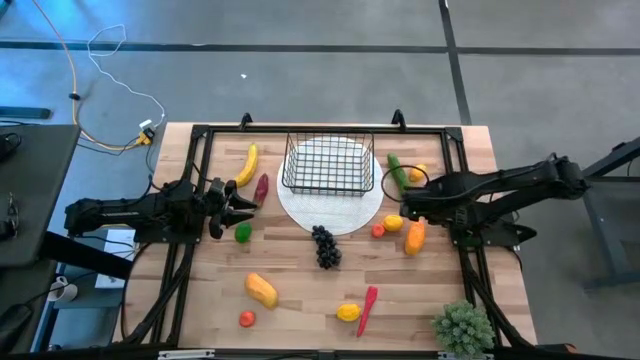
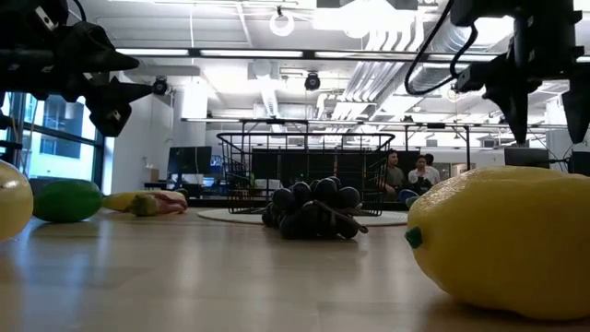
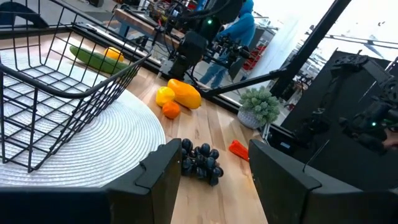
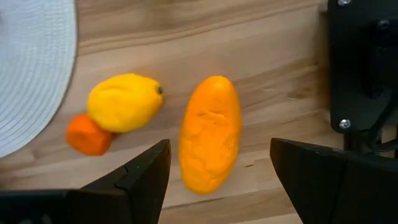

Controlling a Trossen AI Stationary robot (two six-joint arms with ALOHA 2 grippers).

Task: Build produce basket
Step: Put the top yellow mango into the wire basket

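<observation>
We judge the task barely begun: the small black wire-mesh basket (image 1: 328, 164) sits empty on the round white woven plate (image 1: 330, 212) near the far edge of the wooden table (image 1: 300, 290), and every piece of produce lies outside it. The yellow banana (image 1: 247, 164) and a dark red pepper-shaped piece (image 1: 261, 187) lie toward the far left corner, with a round green fruit (image 1: 243, 232) just beside our left gripper (image 1: 240, 205). The dark purple grape bunch (image 1: 326, 245) rests at the plate's near rim. On the right side we see the green cucumber (image 1: 397, 171) with a yellow piece touching it, and a cluster of a yellow lemon (image 4: 124, 101), a small orange fruit (image 4: 87, 135) touching it, and an elongated orange fruit (image 4: 209, 132). Toward the near edge lie another orange-yellow piece (image 1: 261, 289), a small red tomato (image 1: 247, 319), a second lemon (image 1: 348, 312) and a red chili (image 1: 367, 309); the green bushy plant (image 1: 462, 326) stands at the near right corner. Our right gripper (image 4: 217, 171) hovers over the elongated orange fruit with its fingers spread and holding nothing, so that fruit looks like the first pick. The left gripper is likewise released, facing the grapes, its 2 fingers apart. All of the loading remains.
</observation>
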